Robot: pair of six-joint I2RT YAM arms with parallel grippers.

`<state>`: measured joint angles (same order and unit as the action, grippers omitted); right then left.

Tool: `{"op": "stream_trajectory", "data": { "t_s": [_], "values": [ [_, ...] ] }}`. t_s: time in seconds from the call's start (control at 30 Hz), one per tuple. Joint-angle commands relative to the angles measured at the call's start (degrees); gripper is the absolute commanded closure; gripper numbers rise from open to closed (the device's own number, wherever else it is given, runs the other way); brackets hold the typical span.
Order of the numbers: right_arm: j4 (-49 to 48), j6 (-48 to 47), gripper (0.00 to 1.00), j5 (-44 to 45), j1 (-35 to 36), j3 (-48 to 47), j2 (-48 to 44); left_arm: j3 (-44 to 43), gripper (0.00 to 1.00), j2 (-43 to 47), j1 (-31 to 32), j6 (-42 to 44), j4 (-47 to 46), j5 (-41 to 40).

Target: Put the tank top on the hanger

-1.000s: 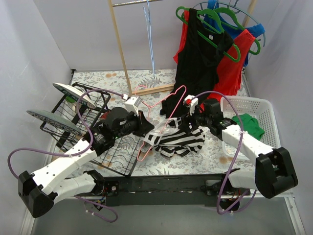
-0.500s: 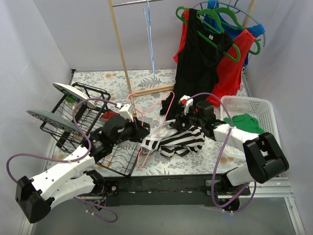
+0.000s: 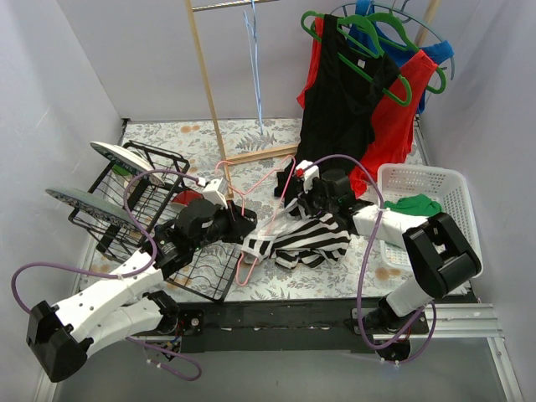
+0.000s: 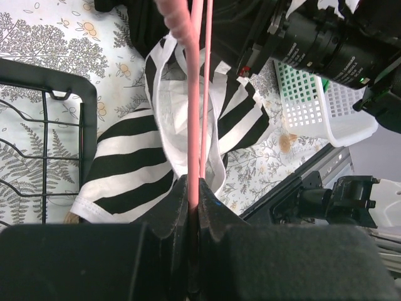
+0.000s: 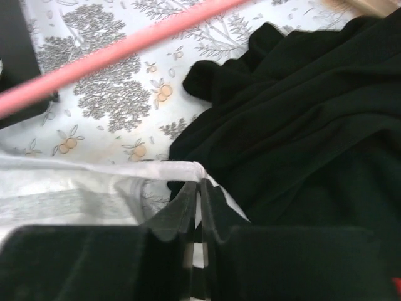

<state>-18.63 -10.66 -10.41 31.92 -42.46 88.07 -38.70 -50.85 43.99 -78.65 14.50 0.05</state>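
The black-and-white striped tank top (image 3: 311, 240) lies crumpled on the floral table in front of both arms. The pale pink hanger (image 3: 285, 179) slants across its left side. My left gripper (image 3: 249, 224) is shut on the hanger; in the left wrist view the pink rod (image 4: 195, 94) runs up out of the closed jaws (image 4: 195, 188) over the tank top (image 4: 125, 169). My right gripper (image 3: 293, 203) is shut on the tank top's white edge (image 5: 94, 182), with the jaws (image 5: 200, 186) pinching the hem. The hanger's bar (image 5: 113, 56) crosses above it.
A black wire rack (image 3: 134, 209) with plates stands at the left. A white basket (image 3: 444, 180) holding green cloth is at the right. Black (image 3: 339, 109) and red tops hang on green hangers behind, beside a wooden stand (image 3: 205, 79) and a light blue hanger (image 3: 255, 59). The black top (image 5: 313, 125) drapes right beside my right gripper.
My right gripper has moved left to the tank top's upper edge and shut on it. The left arm drew back slightly with the hanger earlier and now holds still.
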Motion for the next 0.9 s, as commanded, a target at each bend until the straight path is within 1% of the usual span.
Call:
{"op": "stream_trajectory", "data": {
  "t_s": [0.0, 0.1, 0.27, 0.33, 0.47, 0.57, 0.67, 0.8, 0.87],
  "values": [
    [-3.51, -0.33, 0.99, 5.83, 0.25, -2.9, -0.97, 0.99, 1.0, 3.64, -0.31, 1.04, -1.06, 1.97],
    [-4.74, -0.51, 0.99, 8.3, -0.37, -2.72, -3.43, 2.13, 1.0, 5.49, -0.31, 2.36, -1.05, 2.93],
    [-5.1, 1.42, 0.99, 8.13, -4.49, -3.68, -6.94, 3.19, 1.0, 7.43, -0.31, 4.82, -0.79, 5.73],
    [-4.75, 1.86, 0.99, 7.78, -5.81, -4.91, -7.3, 3.28, 1.0, 7.43, -0.39, 6.57, -1.23, 7.06],
    [-1.94, 3.18, 0.99, 7.08, -7.14, -8.69, -6.52, 3.1, 1.0, 7.0, -0.39, 10.35, -2.99, 12.76],
    [-1.41, 3.54, 0.99, 6.72, -7.14, -10.63, -6.51, 2.31, 1.0, 5.77, -0.31, 13.07, -2.73, 14.44],
    [-0.62, 3.71, 0.99, 7.16, -7.31, -11.85, -6.95, 0.3, 1.0, 3.4, -0.39, 15.45, 0.17, 12.35],
    [-0.26, 3.54, 0.99, 8.39, -8.36, -12.03, -8.88, -1.91, 1.0, 0.32, -0.31, 17.39, 4.56, 6.99],
    [0.0, 3.54, 0.99, 8.39, -9.33, -11.86, -9.93, -2.52, 1.0, -0.12, -0.39, 17.57, 4.92, 4.52]
  ]
}}
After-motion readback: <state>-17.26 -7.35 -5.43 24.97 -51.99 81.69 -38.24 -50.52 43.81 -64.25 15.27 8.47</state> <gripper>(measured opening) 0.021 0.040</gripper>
